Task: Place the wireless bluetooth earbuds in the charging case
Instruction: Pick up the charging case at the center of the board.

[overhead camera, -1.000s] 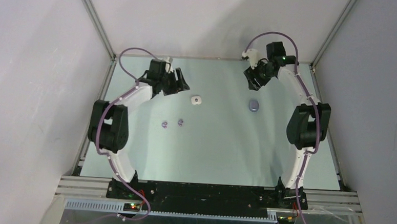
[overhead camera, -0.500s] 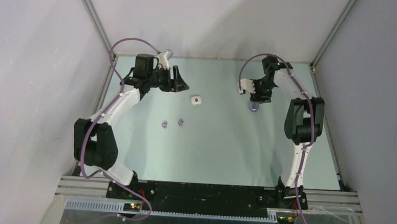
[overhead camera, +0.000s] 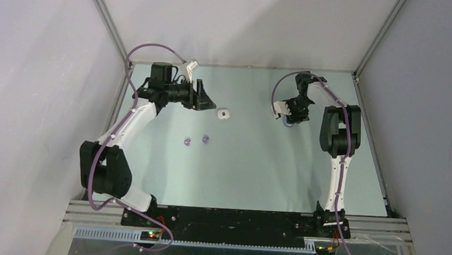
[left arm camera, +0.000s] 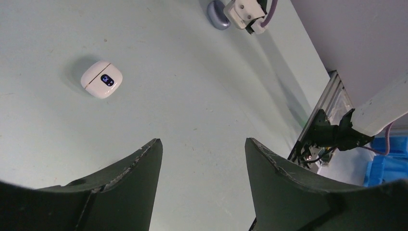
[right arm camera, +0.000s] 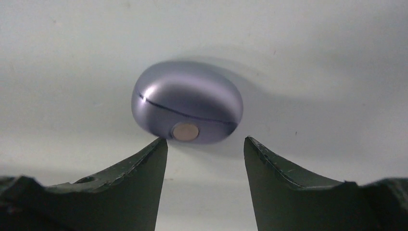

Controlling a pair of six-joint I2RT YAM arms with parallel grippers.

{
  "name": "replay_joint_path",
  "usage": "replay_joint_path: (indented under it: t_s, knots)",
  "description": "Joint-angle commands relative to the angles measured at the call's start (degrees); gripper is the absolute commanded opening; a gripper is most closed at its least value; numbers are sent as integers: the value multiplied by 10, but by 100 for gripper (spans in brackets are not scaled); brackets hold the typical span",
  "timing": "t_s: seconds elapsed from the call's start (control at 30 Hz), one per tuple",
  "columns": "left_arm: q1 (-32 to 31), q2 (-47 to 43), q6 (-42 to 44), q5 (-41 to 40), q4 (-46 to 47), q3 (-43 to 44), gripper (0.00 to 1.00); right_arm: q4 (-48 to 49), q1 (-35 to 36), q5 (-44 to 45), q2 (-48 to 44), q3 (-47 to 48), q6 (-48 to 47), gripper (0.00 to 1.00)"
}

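Table (overhead camera: 250, 175) | first case (overhead camera: 224, 113) toward far edge, centre | second case (right arm camera: 187, 108) well right of it, just under right gripper (right arm camera: 206, 147) | earbud (overhead camera: 187, 141), another earbud (overhead camera: 205, 140) beside it, nearer us, left of centre | left gripper (overhead camera: 209, 103) just left of first case

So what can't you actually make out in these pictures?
- The purple earbuds: seen only in the top view, and too small there to tell their shape or which way up they lie.
- The purple case: shut in the right wrist view, so its inside is hidden. In the top view the right arm covers most of it.
- The white case: shut, so its contents are hidden.
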Motion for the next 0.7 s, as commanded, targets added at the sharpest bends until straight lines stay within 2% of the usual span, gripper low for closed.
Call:
replay_joint_path:
  t_s: [0.0, 0.33, 0.53, 0.67]
  knots:
    - [5, -41, 31, 1, -15, -1, 69, 1, 18, -51, 4, 12, 6, 63]
    - [6, -39, 16, -10, 8, -18, 69, -11, 44, -102, 15, 49, 89, 62]
    - [5, -30, 6, -5, 21, -19, 69, -55, 45, -108, 43, 101, 145, 61]
    - [5, -27, 4, -4, 23, -19, 69, -58, 40, -110, 46, 108, 176, 64]
